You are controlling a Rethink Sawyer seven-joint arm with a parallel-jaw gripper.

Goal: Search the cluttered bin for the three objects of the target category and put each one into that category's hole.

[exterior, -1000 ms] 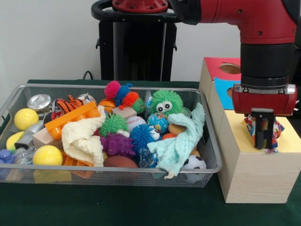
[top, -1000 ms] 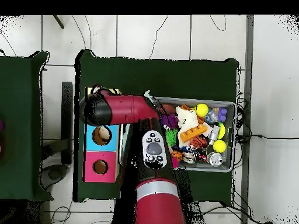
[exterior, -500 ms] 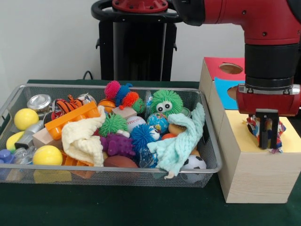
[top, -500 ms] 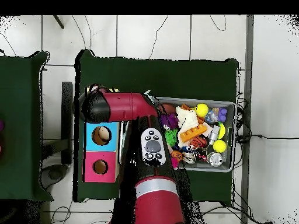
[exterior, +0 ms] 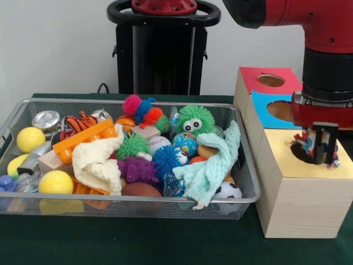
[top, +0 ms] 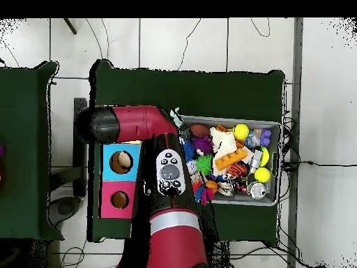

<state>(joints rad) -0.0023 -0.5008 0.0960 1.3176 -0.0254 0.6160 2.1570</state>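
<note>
The green table (exterior: 138,243) carries everything, and the wooden sorting box (exterior: 298,199) serves as the landmark here. Above that box the red and black arm (exterior: 325,49) comes straight down, its wrist vertical, with the upper link running off across the top of the front view; in the overhead view the arm (top: 132,125) bends across the box's yellow end and hides it.

Beside the box, just apart from its wall, sits the wire mesh bin (exterior: 110,207), heaped with toys: a pale yellow cloth (exterior: 99,163), a mint cloth (exterior: 212,165) draped over the bin rim nearest the box, an orange block (exterior: 83,141), a green fuzzy ball with eyes (exterior: 194,120), yellow balls (exterior: 55,182), a purple spiky toy (exterior: 138,170) and a blue spiky ball (exterior: 165,159).

The box top has three coloured panels, each with a round hole: red (exterior: 270,80) farthest, blue (exterior: 278,107) in the middle, yellow (exterior: 309,160) nearest.

The gripper (exterior: 322,152) hangs directly over the yellow panel's hole, fingers pointing down and clamped on a small multicoloured toy (exterior: 303,144) with red, blue and white tufts. The toy sits at the hole's mouth; it is too ragged and too hidden by the fingers to tell a long axis or heading.

No writing can be read anywhere.
</note>
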